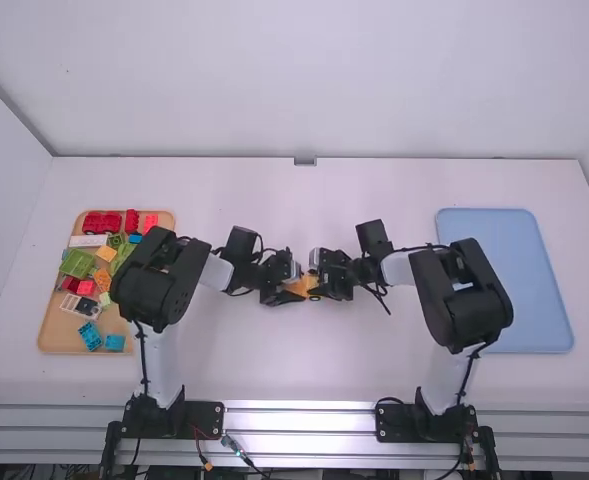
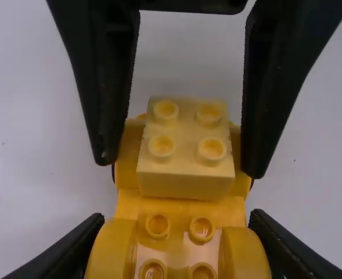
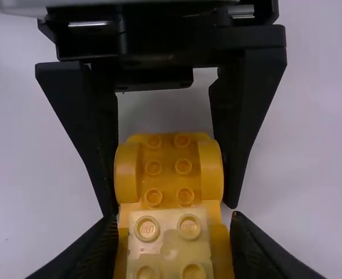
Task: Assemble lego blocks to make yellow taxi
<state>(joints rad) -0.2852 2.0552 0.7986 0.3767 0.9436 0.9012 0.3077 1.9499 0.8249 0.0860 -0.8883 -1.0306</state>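
Note:
In the high view the left gripper [image 1: 288, 285] and right gripper [image 1: 321, 284] face each other at mid-table, with the orange-yellow car base [image 1: 302, 287] between them. My left gripper [image 2: 177, 232] is shut on one end of the base. A pale yellow 2x2-stud brick [image 2: 185, 145] sits on the base at the end by the left gripper. The right gripper stands open, one finger on either side of the base's rounded fenders. From the right wrist, the pale brick [image 3: 169, 244] shows low beyond my right gripper's [image 3: 173, 224] fingertips.
At the left, a wooden tray [image 1: 58, 330] holds several loose bricks: red, green, blue, orange and white. A blue tray [image 1: 504, 280] lies on the right side of the white table [image 1: 304, 370]. Both arms reach in over the middle.

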